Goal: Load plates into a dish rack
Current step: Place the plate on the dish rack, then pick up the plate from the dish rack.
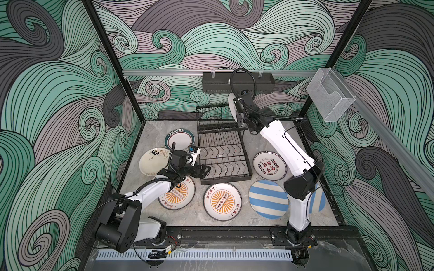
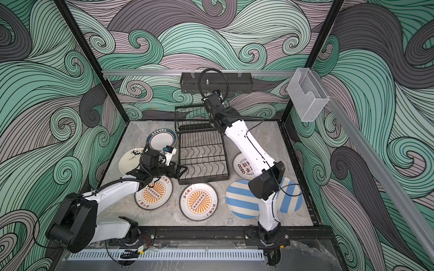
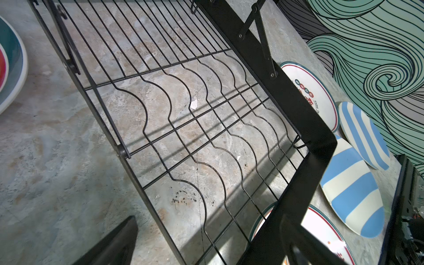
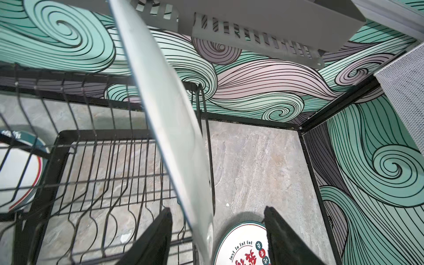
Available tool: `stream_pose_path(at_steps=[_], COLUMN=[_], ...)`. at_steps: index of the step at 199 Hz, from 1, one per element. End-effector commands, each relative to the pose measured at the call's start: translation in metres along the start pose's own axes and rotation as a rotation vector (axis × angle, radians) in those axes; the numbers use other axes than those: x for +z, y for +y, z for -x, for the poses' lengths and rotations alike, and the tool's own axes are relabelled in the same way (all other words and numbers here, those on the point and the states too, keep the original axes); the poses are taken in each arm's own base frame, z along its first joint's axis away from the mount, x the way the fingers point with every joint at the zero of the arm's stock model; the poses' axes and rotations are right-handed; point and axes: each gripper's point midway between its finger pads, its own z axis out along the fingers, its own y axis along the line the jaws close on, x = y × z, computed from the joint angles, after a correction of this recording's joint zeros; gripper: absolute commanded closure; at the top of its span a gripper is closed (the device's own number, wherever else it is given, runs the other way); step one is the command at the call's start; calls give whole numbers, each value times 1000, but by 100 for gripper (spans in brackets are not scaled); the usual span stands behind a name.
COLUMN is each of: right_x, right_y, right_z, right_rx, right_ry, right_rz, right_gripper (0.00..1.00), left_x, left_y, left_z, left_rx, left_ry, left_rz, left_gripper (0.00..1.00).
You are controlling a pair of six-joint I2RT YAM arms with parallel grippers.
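On edge in the raised tier of the rack [image 1: 225,180], at its 1 o'clock corner in a top view, the plate [image 4: 165,128] runs 12-to-6 between the spread fingers of the right claw [image 4: 217,208], which seem clear of it, so that arm probably backs out toward 5 o'clock; the left claw [image 1: 205,170], spread and empty, sits at the rack's 7 o'clock corner.

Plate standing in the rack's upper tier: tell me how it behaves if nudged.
Probably rigid: the plate keeps a clean curved rim. Likely slippery, given its glossy sheen. It stands on edge in the dish rack, the right gripper's jaws open around it, so it may tip.
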Motion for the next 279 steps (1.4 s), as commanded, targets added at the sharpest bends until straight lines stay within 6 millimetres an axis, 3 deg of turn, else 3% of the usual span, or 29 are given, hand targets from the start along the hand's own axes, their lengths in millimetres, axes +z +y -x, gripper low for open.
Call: stream_pose_path(at_steps=[1, 25, 58, 117, 197, 279], right_x=[-29, -40, -42, -23, 9, 6], right_y=[-1, -15, -12, -1, 11, -3], right_z=[19, 13, 0, -9, -18, -16], right_rx=[67, 98, 122, 128, 151, 177], right_ry=[-121, -218, -324, -369, -353, -367], right_rz=[120, 107, 163, 201, 228, 157], right_gripper=[34, 34, 35, 37, 49, 78], left_x=[-2, -3, -2, 0, 2, 1], left_y=[-4, -4, -4, -3, -2, -2], left_z=[6, 5, 4, 2, 1, 1], left_rx=[17, 20, 19, 13, 13, 15], left_ry=[-21, -19, -19, -12, -6, -5], left_rz=[-7, -4, -4, -8, -6, -4], left_gripper=[1, 1, 1, 1, 1, 1])
